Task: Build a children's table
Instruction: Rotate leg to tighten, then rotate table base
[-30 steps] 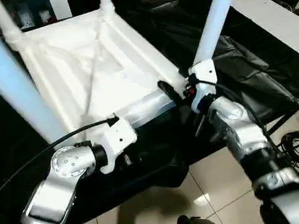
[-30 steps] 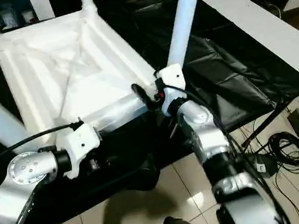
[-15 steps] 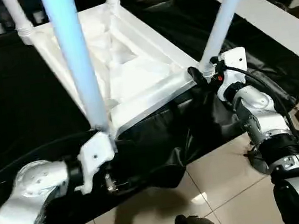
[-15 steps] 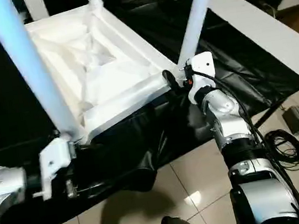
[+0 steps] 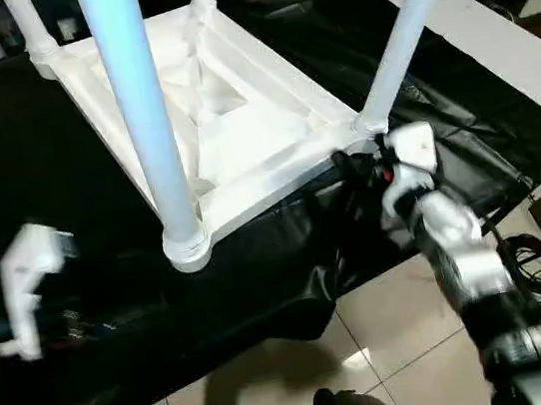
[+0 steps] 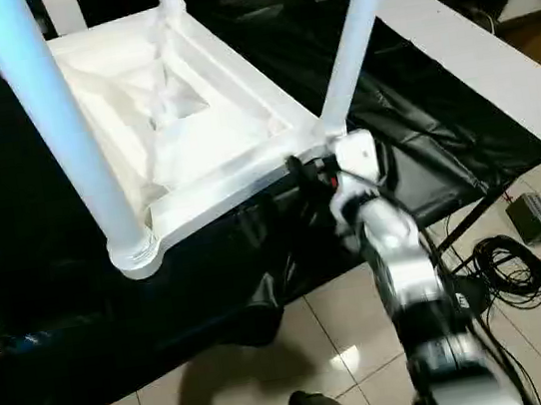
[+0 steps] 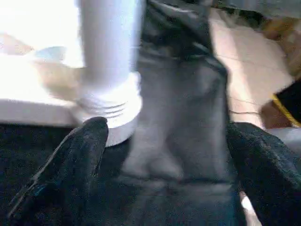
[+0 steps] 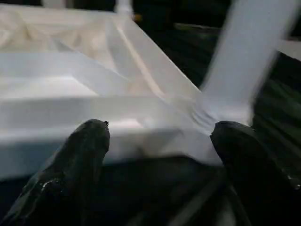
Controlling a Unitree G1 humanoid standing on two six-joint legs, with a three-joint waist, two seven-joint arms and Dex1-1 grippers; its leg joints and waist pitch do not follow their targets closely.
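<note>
Right hand (image 8: 155,155), fingers spread, faces the tabletop's (image 5: 228,118) near-right corner by a seated leg (image 5: 399,43); left hand (image 7: 164,165), also spread, faces another leg (image 5: 142,110). Inverted on the black-draped worktop (image 5: 29,136), the table looks assembled; next likely turning it upright.

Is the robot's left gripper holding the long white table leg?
No, the left gripper is open and apart from the long white tubular leg, with only black cloth between its fingers.

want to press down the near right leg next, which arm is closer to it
Right. The right gripper sits open beside the socket of the near right leg, at the tabletop edge. The left gripper, also open, is off by the near left leg.
</note>
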